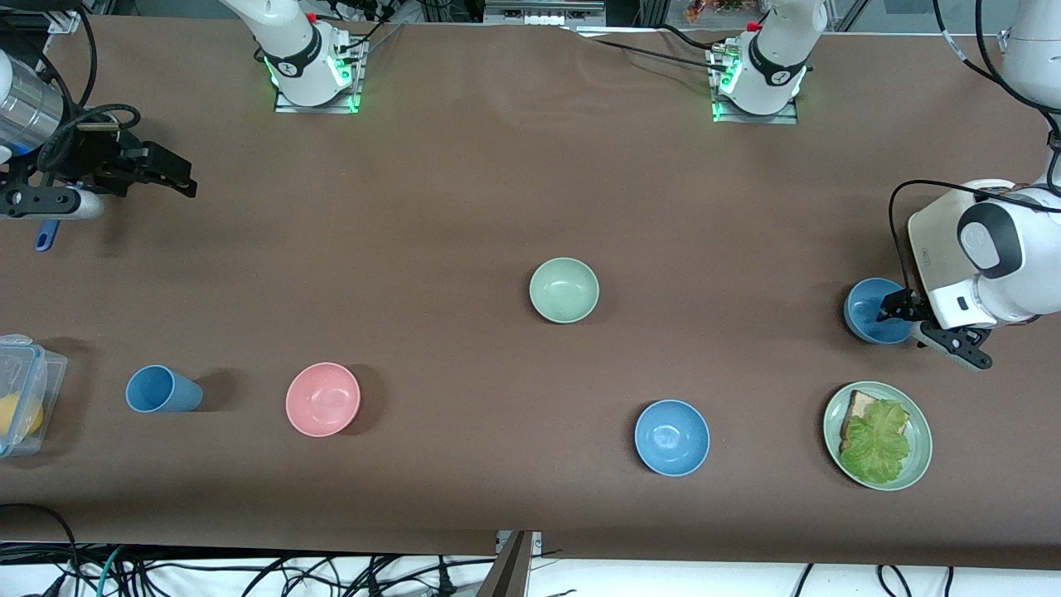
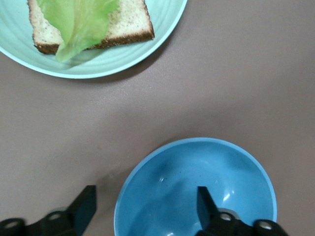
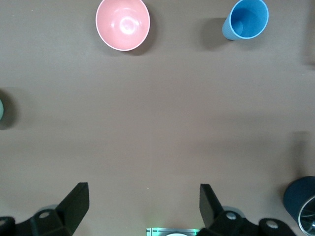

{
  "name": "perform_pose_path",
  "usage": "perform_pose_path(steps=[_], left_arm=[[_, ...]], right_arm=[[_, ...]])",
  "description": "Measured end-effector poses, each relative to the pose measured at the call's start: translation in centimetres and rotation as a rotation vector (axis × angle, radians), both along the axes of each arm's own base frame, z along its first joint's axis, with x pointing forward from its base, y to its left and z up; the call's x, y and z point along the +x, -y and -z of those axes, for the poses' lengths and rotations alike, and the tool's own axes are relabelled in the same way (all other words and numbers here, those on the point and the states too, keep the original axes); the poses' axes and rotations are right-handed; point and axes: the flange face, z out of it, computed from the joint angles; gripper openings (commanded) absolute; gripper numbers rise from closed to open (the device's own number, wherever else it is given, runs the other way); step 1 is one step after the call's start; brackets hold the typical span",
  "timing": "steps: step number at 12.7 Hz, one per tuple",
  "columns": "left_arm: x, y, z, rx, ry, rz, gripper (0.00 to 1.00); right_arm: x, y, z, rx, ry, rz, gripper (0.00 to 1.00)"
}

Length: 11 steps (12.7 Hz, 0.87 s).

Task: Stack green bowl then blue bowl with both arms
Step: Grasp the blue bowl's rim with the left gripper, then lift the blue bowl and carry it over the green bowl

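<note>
The green bowl point(image 1: 564, 289) sits near the middle of the table point(image 1: 464, 207), with nothing in it. It stands alone, well apart from the other dishes.

There are two blue bowls. One blue bowl point(image 1: 870, 310) is at the left arm's end of the table. The left gripper point(image 1: 898, 308) is right at this bowl. Its fingers point(image 2: 205, 205) are apart, one finger inside the bowl and the other point(image 2: 84, 205) outside, with the rim point(image 2: 118, 211) between them. They are not squeezing the rim yet. The bowl rests flat on the table.

The other blue bowl point(image 1: 672, 437) is nearer the front camera, between the green bowl and the plate point(image 1: 918, 464). Nothing touches it.

The plate is green and has bread point(image 1: 858, 406) with a lettuce leaf point(image 1: 877, 441) on top. It lies just beside the left gripper's bowl, nearer the front camera.

The right gripper point(image 1: 178, 176) waits up at the right arm's end of the table, well away from all the bowls. Its fingers point(image 3: 75, 202) are wide apart and hold nothing.

A pink bowl point(image 1: 322, 399) and a blue cup point(image 1: 162, 390) standing upright are toward the right arm's end. A clear box point(image 1: 29, 390) with something yellow in it sits at the table's edge beside the cup.
</note>
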Motion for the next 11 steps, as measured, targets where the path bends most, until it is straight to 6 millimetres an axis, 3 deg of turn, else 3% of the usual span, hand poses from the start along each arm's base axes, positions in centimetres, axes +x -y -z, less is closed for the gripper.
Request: perform_pose_path(steps=[1,7,11], left_arm=[[-0.1,0.0,0.1,-0.002,-0.003,0.012,0.0],[-0.8,-1.9,0.6,-0.005,-0.006,0.088,0.0],[0.2,-1.1,-0.7,-0.027,-0.04,0.102,0.0]], right_arm=[[0.1,0.0,0.1,-0.002,-0.001,-0.001,0.99],[0.2,0.0,-0.3,-0.052,0.02,-0.016,0.99],[0.6,-0.1,-0.7,-0.054,0.053,-0.018,0.99]])
